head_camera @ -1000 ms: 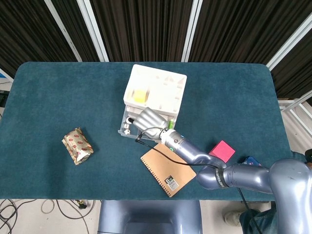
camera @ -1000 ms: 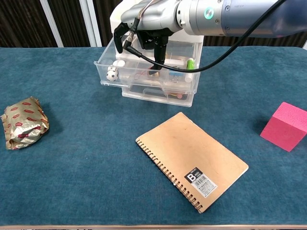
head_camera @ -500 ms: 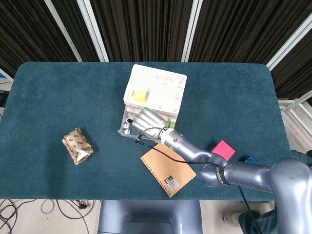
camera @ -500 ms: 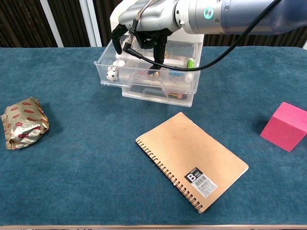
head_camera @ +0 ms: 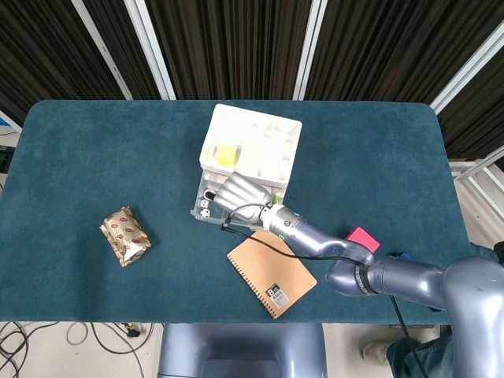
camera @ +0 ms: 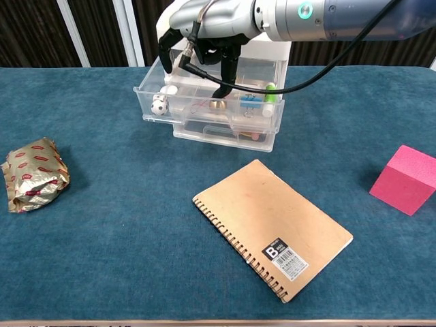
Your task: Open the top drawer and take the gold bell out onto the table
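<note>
While the top drawer (camera: 204,102) stands pulled out of the white drawer unit (head_camera: 252,150), the scene from left to right runs as follows.

Far left on the teal table (camera: 122,225): a crumpled gold foil packet (camera: 33,174) with red print, well apart from everything else.

Centre: the drawer unit, its clear top drawer open toward the camera. Inside the drawer, at its left end, a small black-and-white ball (camera: 159,105). Near the drawer's middle sits the gold bell (camera: 219,105), seen through the clear front wall. To the bell's right, a green-capped item (camera: 271,90) stands near the drawer's right end. A lower drawer shows small objects too blurred to name.

Right hand (camera: 204,27): poised over the open drawer, fingers (camera: 230,68) curled downward toward the bell but apart from it, holding nothing. A black cable loops beneath the palm. In the head view the hand (head_camera: 240,193) covers most of the drawer.

Centre-right, nearer the camera: a brown spiral notebook (camera: 272,225), lying flat, a barcode label at one corner.

Far right: a pink block (camera: 407,178) well in from the table edges.

Left hand: not visible in either view.
</note>
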Robot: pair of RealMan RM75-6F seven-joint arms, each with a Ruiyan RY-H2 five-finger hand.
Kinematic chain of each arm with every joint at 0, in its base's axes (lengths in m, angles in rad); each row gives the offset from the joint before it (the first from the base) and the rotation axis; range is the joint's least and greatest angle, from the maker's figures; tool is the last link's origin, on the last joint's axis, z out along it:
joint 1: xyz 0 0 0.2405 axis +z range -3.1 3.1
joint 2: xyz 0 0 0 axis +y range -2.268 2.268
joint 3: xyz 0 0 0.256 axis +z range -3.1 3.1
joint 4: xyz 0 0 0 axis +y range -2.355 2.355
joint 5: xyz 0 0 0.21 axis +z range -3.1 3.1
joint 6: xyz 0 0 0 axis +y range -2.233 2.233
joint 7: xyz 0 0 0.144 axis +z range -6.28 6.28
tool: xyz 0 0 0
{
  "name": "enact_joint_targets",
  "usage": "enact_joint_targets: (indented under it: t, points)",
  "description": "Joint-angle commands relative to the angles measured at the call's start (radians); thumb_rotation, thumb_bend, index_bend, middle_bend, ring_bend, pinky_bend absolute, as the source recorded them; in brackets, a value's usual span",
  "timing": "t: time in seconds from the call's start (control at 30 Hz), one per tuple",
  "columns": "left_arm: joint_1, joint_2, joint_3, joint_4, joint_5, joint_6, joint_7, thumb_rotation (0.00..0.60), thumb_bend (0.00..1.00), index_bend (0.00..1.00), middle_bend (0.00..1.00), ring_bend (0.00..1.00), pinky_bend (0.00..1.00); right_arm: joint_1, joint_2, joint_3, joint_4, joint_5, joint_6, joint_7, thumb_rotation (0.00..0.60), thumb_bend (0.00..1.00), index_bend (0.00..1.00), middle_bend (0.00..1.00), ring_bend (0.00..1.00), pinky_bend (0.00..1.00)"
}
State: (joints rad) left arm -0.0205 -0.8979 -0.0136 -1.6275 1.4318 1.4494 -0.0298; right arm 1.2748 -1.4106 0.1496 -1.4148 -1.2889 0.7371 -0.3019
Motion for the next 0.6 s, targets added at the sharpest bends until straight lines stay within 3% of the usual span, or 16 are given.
enact_joint_targets:
  t: [0.03,0.6]
  points:
    - [0.0,0.0,0.0,0.0,0.0,0.0,0.001,0.6,0.2,0.1,0.0,0.0,0.0,-0.012,-0.004,-0.009,0.011,-0.038,0.014,0.016,0.6,0.24,0.32,0.97,1.0,1.0]
    - [0.0,0.0,0.001,0.0,0.0,-0.001,0.004,0.6,0.2,0.1,0.0,0.0,0.0,-0.025,-0.022,-0.025,0.063,-0.13,-0.003,0.044,0.6,0.23,0.32,0.97,1.0,1.0]
